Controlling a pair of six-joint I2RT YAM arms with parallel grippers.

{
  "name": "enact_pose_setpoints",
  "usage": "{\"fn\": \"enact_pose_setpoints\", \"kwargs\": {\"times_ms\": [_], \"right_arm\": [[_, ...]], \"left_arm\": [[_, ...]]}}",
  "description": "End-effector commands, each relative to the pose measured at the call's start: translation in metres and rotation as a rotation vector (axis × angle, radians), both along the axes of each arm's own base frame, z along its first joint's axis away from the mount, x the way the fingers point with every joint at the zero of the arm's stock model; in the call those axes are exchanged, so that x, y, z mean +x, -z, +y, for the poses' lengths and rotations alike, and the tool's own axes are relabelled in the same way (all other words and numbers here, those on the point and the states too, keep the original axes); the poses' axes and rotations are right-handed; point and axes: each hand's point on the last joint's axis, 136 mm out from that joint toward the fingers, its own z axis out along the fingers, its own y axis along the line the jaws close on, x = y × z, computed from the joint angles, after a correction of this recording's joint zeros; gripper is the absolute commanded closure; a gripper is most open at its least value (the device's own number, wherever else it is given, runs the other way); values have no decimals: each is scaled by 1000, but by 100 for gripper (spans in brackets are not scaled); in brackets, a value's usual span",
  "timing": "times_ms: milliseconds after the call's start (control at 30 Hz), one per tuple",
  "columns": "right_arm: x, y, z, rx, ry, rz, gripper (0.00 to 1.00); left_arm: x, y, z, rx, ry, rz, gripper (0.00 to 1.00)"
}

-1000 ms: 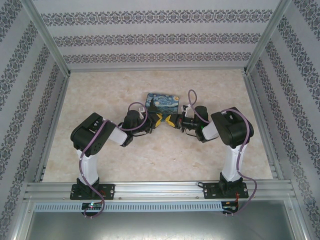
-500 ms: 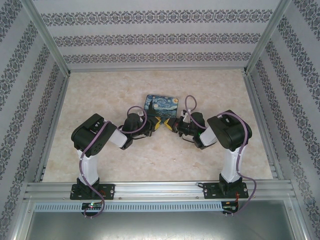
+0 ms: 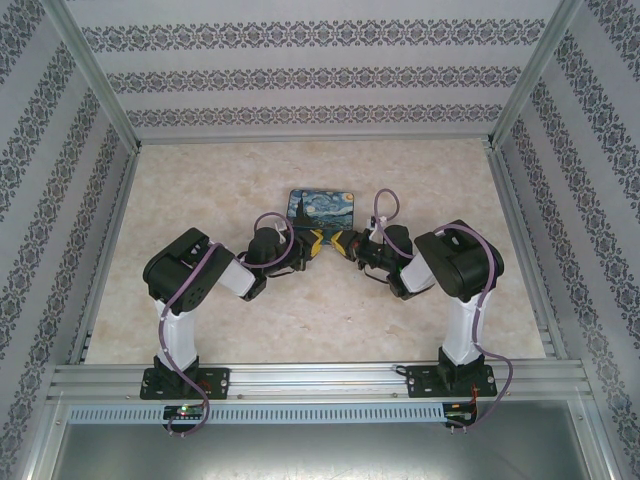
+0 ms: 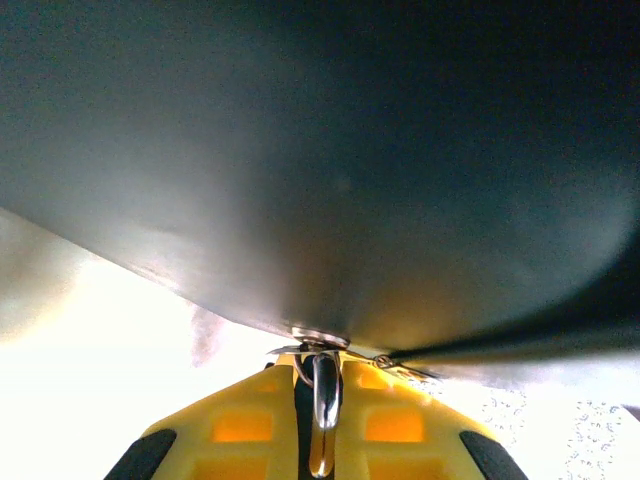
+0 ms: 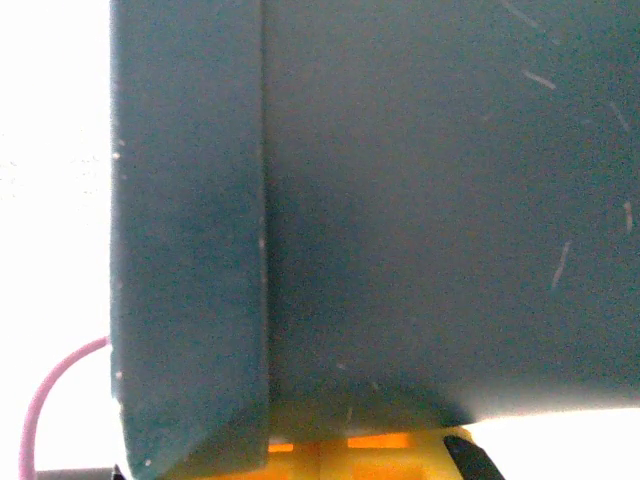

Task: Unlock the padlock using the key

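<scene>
Change since one second ago: tin (image 3: 320, 206) is now lying slightly further left on the bench (image 3: 200, 190); the right arm is sitting drawn in a little towards the middle.
Pincers: left pincer (image 3: 316, 240) and right pincer (image 3: 347, 243) are meeting almost tip to tip, just before the tin's near edge.
Left pincer state: yellow fingers (image 4: 245, 430) are pressing nearly together on a thin silvery metal piece (image 4: 322, 395); whether this is the key or the padlock's shackle cannot be told.
Right pincer state: a strip of yellow finger (image 5: 340, 440) is peeking out below the tin's dark wall; how far it is opening cannot be told.
Hard to make out: a dark blurred surface (image 4: 350, 150) is covering the upper part of the left wrist view; seen from above, the small parts between the tips are blending together.
</scene>
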Motion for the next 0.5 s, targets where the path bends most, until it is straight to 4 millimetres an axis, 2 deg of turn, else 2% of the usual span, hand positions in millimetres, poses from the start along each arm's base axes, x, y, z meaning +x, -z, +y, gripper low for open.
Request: {"fn": "enact_pose_setpoints", "kwargs": {"times_ms": [0, 167, 467], "right_arm": [[14, -3, 3, 20, 59, -16, 100], [8, -2, 12, 37, 60, 7, 100], [2, 10, 17, 78, 125, 100, 100]], "left_arm": [[-37, -58, -44, -134, 213, -143, 100], [-36, -57, -43, -137, 196, -144, 100], [-33, -60, -43, -142, 174, -156, 100]]}}
